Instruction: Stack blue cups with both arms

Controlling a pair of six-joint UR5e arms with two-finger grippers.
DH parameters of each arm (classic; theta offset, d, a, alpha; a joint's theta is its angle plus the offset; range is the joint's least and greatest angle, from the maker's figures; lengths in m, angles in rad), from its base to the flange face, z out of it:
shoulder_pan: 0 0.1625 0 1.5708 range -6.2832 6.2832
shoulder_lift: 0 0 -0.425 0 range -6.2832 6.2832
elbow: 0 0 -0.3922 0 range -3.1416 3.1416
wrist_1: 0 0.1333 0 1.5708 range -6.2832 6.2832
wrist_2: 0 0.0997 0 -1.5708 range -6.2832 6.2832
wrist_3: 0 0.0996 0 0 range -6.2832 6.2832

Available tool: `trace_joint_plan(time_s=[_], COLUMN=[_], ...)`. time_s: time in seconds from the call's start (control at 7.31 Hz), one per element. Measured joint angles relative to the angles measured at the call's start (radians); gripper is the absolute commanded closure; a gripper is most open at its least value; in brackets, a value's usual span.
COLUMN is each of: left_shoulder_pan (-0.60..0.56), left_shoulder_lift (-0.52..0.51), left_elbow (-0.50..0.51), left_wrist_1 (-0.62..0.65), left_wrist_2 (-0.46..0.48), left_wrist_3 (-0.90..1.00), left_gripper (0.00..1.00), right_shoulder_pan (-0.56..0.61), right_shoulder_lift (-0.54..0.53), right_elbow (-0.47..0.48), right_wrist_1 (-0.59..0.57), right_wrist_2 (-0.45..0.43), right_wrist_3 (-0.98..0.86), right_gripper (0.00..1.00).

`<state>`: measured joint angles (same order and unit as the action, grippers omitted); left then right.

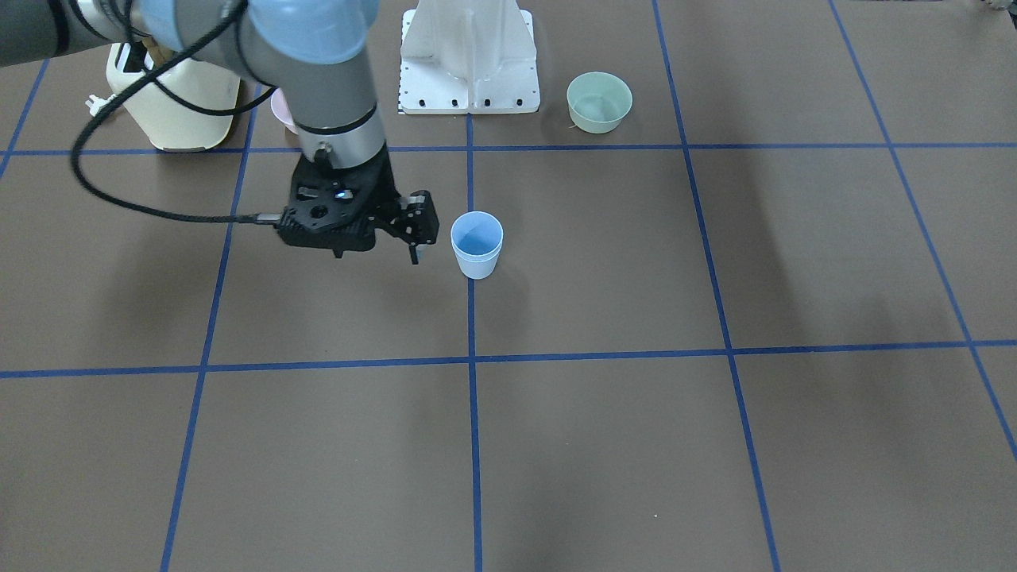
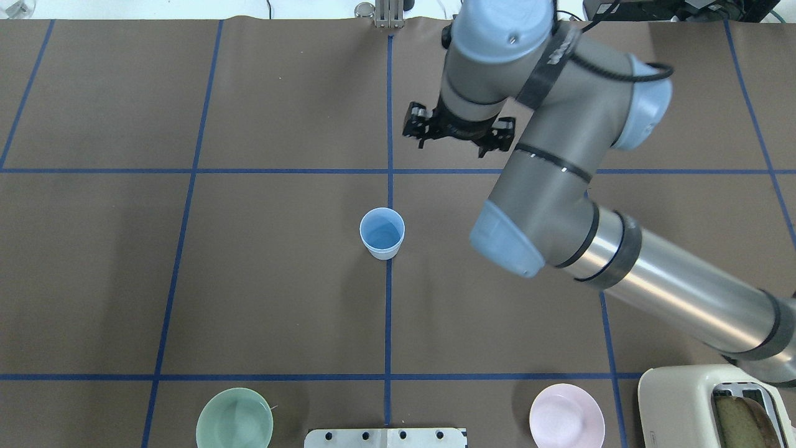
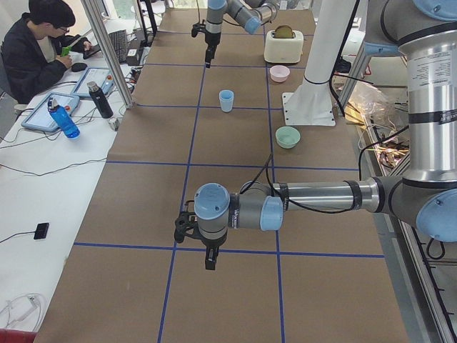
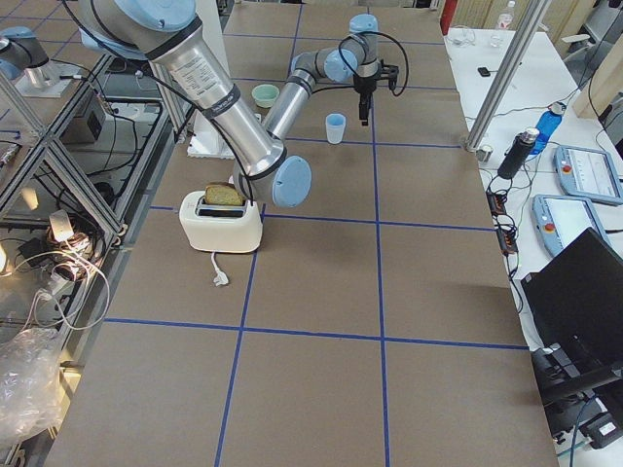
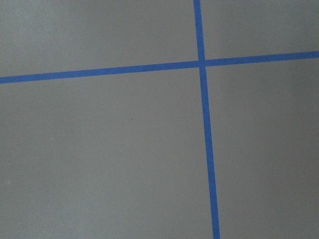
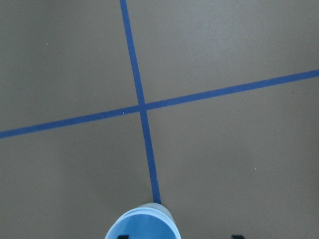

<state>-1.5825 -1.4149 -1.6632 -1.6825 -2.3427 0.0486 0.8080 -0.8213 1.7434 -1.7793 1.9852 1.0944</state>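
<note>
Desk (image 1: 715,445): brown, blue-gridded.
Right hand (image 1: 413,242): spread, empty, hung between centre and operators' edge.
Left hand (image 3: 207,254): toward left end; spread or pressed together, not discernible.
Blue cup (image 1: 477,246): upright, desk centre.
Hazard judged: toppled by a low sideways sweep.

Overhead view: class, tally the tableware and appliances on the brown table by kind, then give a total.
Cups: 1, the blue cup, unless another is nested inside, which I cannot tell
Bowls: 2, the green bowl and the pink bowl
Toasters: 1, the cream toaster
Total: 4
</note>
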Motion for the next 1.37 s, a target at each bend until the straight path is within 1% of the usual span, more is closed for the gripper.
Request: trace_joint_plan(time_s=[0.14, 0.41, 0.55, 0.68, 0.96, 1.09, 1.23, 1.37], left_shoulder_pan=[0.000, 0.001, 0.001, 0.001, 0.000, 0.000, 0.000, 0.000], left_shoulder_lift=[0.005, 0.007, 0.008, 0.008, 0.009, 0.009, 0.010, 0.012], left_elbow=[-0.002, -0.010, -0.010, -0.011, -0.012, -0.012, -0.012, -0.012], left_wrist_1=[-0.003, -0.036, -0.056, -0.065, -0.070, -0.071, -0.071, -0.071], left_wrist_2=[0.000, -0.001, 0.000, 0.000, 0.001, 0.001, 0.001, 0.001], left_wrist_3=[0.004, 0.011, 0.012, 0.012, 0.011, 0.011, 0.011, 0.011], left_gripper=[0.01, 0.01, 0.01, 0.01, 0.01, 0.01, 0.01, 0.01], right_shoulder_pan=[0.112, 0.347, 0.439, 0.523, 0.664, 0.705, 0.730, 0.742], right_shoulder_lift=[-0.060, -0.215, -0.306, -0.396, -0.587, -0.677, -0.745, -0.788], right_elbow=[-0.003, -0.013, -0.015, -0.015, -0.009, -0.007, -0.007, -0.009], right_wrist_1=[0.004, 0.006, 0.006, 0.005, 0.006, 0.007, 0.007, 0.006], right_wrist_2=[0.069, 0.213, 0.255, 0.276, 0.299, 0.301, 0.302, 0.303], right_wrist_3=[-0.175, -0.585, -0.760, -0.893, -1.069, -1.116, -1.135, -1.139], right_gripper=[0.00, 0.00, 0.00, 0.00, 0.00, 0.00, 0.00, 0.00])
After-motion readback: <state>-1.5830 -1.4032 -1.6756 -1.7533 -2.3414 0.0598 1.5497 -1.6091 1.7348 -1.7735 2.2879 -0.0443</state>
